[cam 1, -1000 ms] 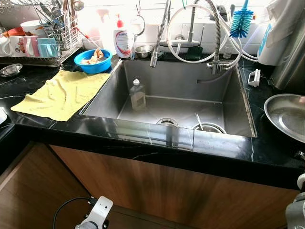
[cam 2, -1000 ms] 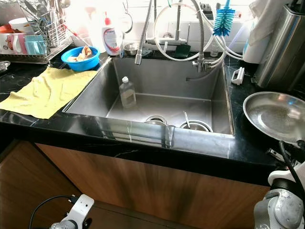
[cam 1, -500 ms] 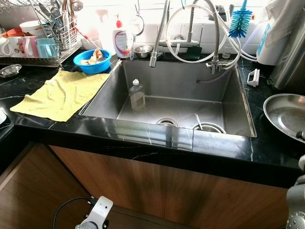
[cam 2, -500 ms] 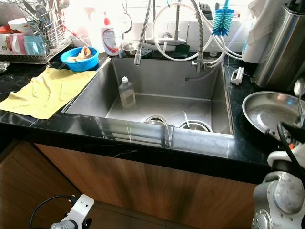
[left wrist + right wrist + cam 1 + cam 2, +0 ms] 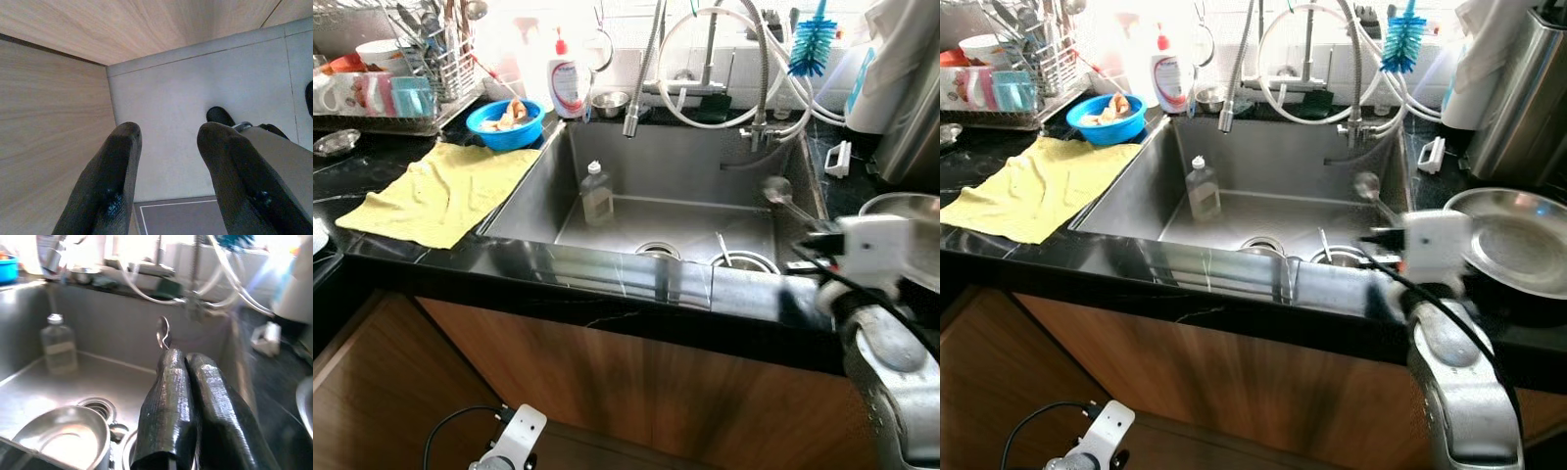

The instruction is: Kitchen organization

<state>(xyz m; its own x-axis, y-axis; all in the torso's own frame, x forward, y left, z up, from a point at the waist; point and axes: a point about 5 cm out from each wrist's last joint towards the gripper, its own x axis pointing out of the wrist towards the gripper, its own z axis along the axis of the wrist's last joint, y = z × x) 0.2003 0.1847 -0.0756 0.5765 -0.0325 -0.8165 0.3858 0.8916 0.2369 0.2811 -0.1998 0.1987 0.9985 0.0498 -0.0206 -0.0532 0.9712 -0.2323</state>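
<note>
My right gripper (image 5: 183,356) is shut on the handle of a steel spoon (image 5: 163,332), whose bowl points up and away. In the eye views the gripper (image 5: 809,240) hovers over the right part of the steel sink (image 5: 636,264), with the spoon (image 5: 775,188) above the basin. A steel bowl (image 5: 63,438) lies near the drain below, and a small clear bottle (image 5: 596,194) stands in the sink at the left. My left gripper (image 5: 166,137) hangs open beside the wooden cabinet, above the floor.
A steel plate (image 5: 1518,240) lies on the black counter to the right. On the left counter are a yellow cloth (image 5: 440,191), a blue bowl (image 5: 506,122) and a dish rack (image 5: 382,88). The hose tap (image 5: 631,117) and a blue brush (image 5: 815,44) hang behind the sink.
My right arm has swung left from beside the steel plate to over the sink's right side, carrying the spoon. The left arm has not moved.
</note>
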